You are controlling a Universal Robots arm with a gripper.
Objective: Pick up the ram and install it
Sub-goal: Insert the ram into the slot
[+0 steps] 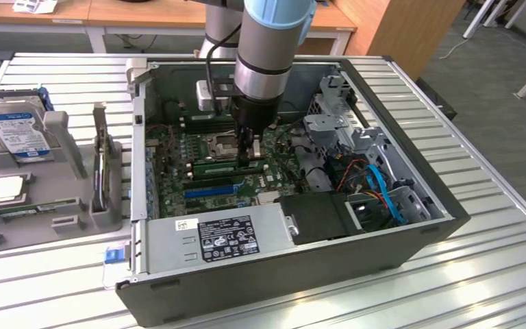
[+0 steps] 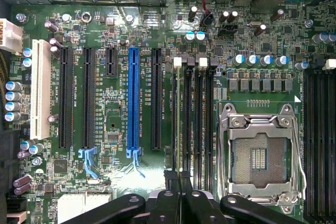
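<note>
My gripper [image 1: 249, 156] reaches down into the open computer case [image 1: 427, 226], over the memory slots beside the empty processor socket [image 2: 261, 153]. In the wrist view the gripper [image 2: 176, 174] is shut on the ram [image 2: 175, 124], seen edge-on as a thin pale line. It runs along the memory slot closest to the black expansion slots. In the exterior view the ram [image 1: 227, 166] shows as a green stick just under the fingers, level with the board. Whether it is fully seated in the slot I cannot tell.
White clips [image 2: 177, 61] mark the slot ends. A blue expansion slot [image 2: 133, 98] lies alongside. On the exterior view's left, a grey tray [image 1: 62, 178] holds a hard drive [image 1: 16, 130] and a silver processor chip [image 1: 7, 188]. Drive cage and cables [image 1: 372, 178] crowd the case's other side.
</note>
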